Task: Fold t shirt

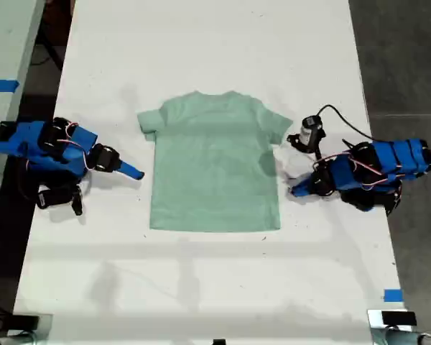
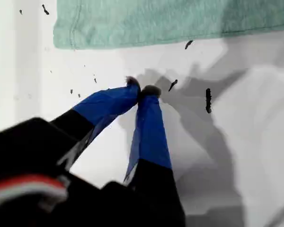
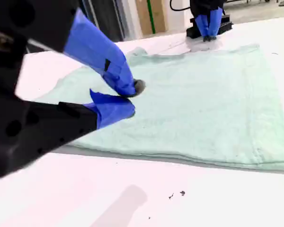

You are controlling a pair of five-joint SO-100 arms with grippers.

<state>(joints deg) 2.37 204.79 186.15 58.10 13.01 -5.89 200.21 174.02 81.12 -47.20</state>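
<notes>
At the exterior view's right, your first hand [image 2: 142,90]: tips pressed together, empty, just beside the hem corner, likely staged for a pinch. Second hand [image 3: 132,99]: also shut, empty, at the opposite edge. T shirt [image 1: 215,165]: flat, unfolded, mid-counter [image 1: 201,287] between both. Containers: none in view.

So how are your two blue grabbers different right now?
My first gripper is pinched shut, tips touching; my second gripper is shut too. My first gripper sits on the exterior view's right of the shirt, my second gripper on that view's left. Both have blue fingers, both hold nothing, and both point at the shirt from beside it.
</notes>
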